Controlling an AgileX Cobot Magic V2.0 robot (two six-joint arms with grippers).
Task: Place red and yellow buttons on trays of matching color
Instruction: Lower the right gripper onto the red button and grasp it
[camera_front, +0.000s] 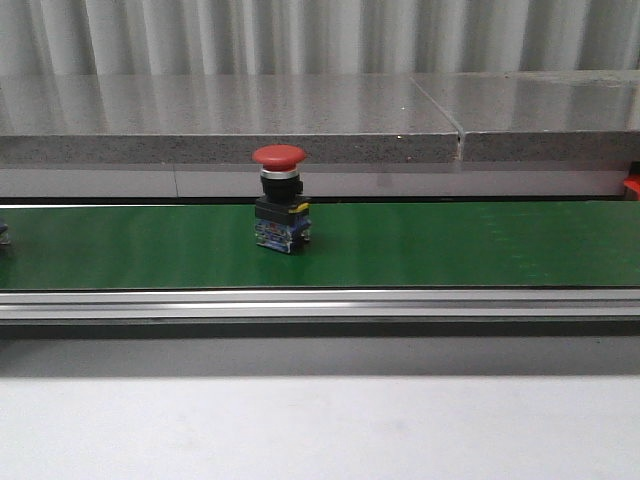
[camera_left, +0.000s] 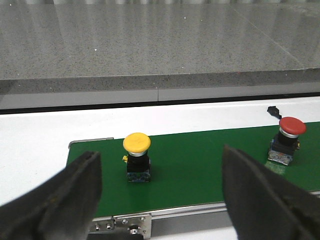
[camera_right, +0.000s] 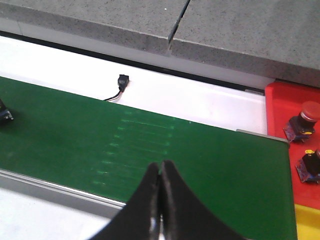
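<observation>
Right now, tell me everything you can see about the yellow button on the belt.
The yellow button is a mushroom-head push switch: a domed yellow cap that looks like plastic, a black collar, and a dark contact block with a bluish base. It stands upright on the green conveyor belt near its end, between the open left gripper fingers, untouched.

The left hand (camera_left: 160, 192) hangs wide apart over the near edge of the green belt (camera_left: 200, 160), holding nothing. Between its dark fingers (camera_left: 65, 200) a yellow button (camera_left: 136, 156) stands upright on the belt. A red button (camera_left: 287, 140) stands upright well to one side. Behind runs the white tabletop (camera_left: 50, 135), then a grey stone ledge (camera_left: 150, 45).
</observation>
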